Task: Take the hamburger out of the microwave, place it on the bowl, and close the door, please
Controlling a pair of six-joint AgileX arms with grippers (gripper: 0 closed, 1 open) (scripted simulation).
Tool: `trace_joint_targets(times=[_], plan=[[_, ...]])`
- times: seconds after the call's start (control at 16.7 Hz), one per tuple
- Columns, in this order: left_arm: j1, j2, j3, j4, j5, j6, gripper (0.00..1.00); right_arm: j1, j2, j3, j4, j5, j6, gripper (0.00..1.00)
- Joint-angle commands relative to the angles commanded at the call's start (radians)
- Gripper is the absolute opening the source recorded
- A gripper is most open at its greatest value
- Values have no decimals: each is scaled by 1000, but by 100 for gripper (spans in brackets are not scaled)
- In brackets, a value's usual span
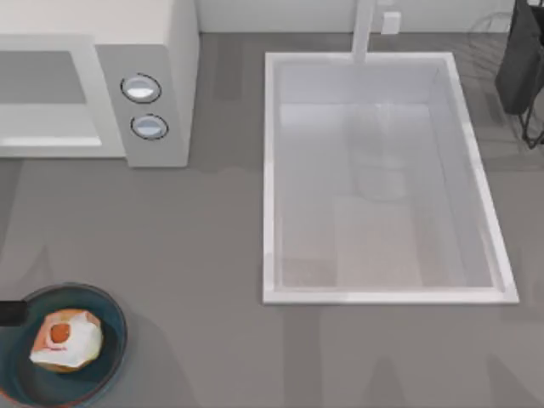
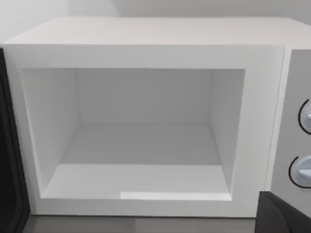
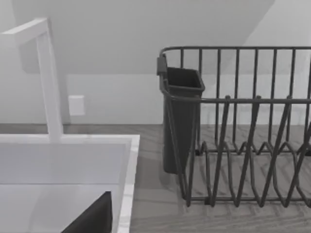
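The hamburger [image 1: 66, 340], a tan bun with white patches and an orange-red spot, lies in the dark teal bowl [image 1: 112, 313] at the table's front left. The white microwave [image 1: 161, 51] stands at the back left, its two knobs [image 1: 141, 87] facing the front. In the left wrist view its cavity [image 2: 141, 145] gapes open with nothing inside. A tall dark strip beside the opening looks like the swung-out door [image 2: 10, 160]. The bowl's dark handle pokes in at the left edge, just beside the bowl's rim.
A white sink [image 1: 270, 170] with a faucet [image 1: 364, 30] takes up the middle of the table. A dark wire dish rack [image 3: 243, 145] with a cutlery cup [image 3: 181, 116] stands at the back right, in front of my parked right arm.
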Motion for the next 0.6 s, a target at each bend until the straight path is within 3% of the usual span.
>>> trace_joint_targets(times=[0.24, 0.6], plan=[[12, 16, -5, 16, 12, 0, 0, 0, 0, 0, 0, 0, 0, 100], [144, 204, -58, 263, 144, 3, 0, 0, 0, 0, 0, 0, 0, 100]])
